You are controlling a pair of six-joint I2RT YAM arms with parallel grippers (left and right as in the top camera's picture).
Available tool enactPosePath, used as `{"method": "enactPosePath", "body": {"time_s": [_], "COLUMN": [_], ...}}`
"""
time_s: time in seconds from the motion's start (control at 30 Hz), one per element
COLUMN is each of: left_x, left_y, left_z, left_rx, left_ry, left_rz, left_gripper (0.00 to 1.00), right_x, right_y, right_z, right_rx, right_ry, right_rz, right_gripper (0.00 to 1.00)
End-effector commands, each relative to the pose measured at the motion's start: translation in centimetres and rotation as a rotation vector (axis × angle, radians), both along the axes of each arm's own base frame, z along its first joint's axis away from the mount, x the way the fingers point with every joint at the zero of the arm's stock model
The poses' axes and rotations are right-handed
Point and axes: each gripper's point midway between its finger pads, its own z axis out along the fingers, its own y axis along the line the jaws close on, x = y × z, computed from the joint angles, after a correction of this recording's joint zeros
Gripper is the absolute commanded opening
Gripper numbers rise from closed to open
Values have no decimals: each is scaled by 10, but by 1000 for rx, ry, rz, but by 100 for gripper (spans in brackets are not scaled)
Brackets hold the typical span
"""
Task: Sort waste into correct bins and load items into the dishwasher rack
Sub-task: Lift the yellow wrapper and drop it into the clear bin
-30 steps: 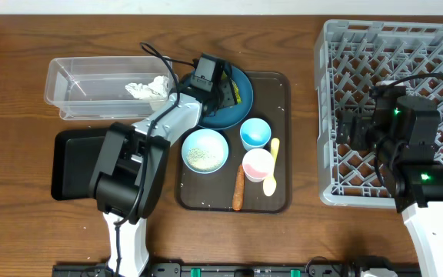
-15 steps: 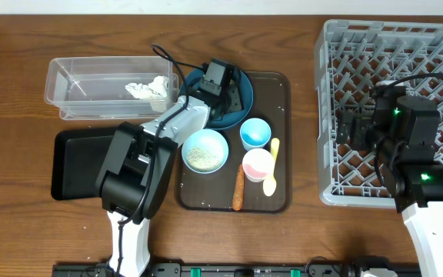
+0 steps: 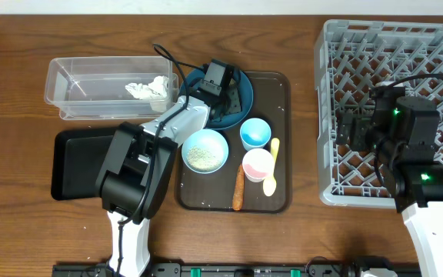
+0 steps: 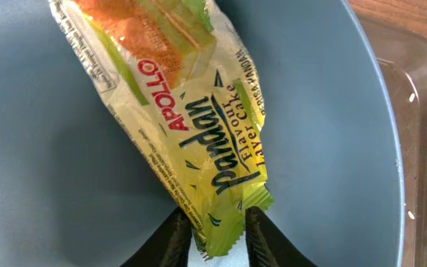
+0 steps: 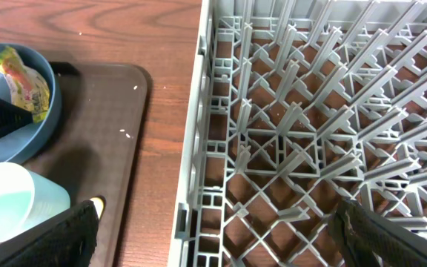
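Left wrist view: the left pincer [image 4: 217, 226] pinches one end of the yellow-green wrapper [image 4: 199, 141], which lies on the blue plate [image 4: 50, 163]. The right pincer [image 5: 228, 233] hangs wide open over the grey rack [image 5: 310, 111].

Left arm [image 3: 133, 181]: bulky black joint housings noted, white links between; thin black cable [image 3: 165, 55] looped near wrist. Right arm [image 3: 410, 146]: same black-and-white build, two green lights [image 3: 397, 111] lit, second black cable [image 3: 429, 79] arched above. Fingertips [image 4: 175, 236] seen as matte black.
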Motion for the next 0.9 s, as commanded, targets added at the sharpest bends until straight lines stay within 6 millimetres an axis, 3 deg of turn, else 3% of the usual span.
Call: {"method": "enactPosePath", "body": {"time_s": [0.0, 0.17, 0.4, 0.5, 0.67, 0.87], "left_x": [-1, -1, 0, 3, 3, 5], "left_y": [7, 7, 15, 27, 47, 112], "left_z": [-11, -11, 3, 30, 97, 161], "left_rx": [44, 46, 88, 126, 196, 312], "left_ry": [5, 3, -32, -78, -213, -324], "left_rz": [-6, -10, -60, -64, -134, 2], "left_gripper": [23, 6, 6, 6, 6, 6], "right_x": [2, 2, 2, 2, 2, 2], "right_y": [-3, -3, -3, -3, -3, -3], "right_z": [7, 7, 7, 7, 7, 7], "right_rx": [-3, -3, -3, -4, -3, -3], "right_ry": [-16, -16, -15, -15, -16, -15], "right_rz": [0, 0, 0, 0, -1, 0], "right_gripper": [99, 99, 99, 99, 99, 99]}}
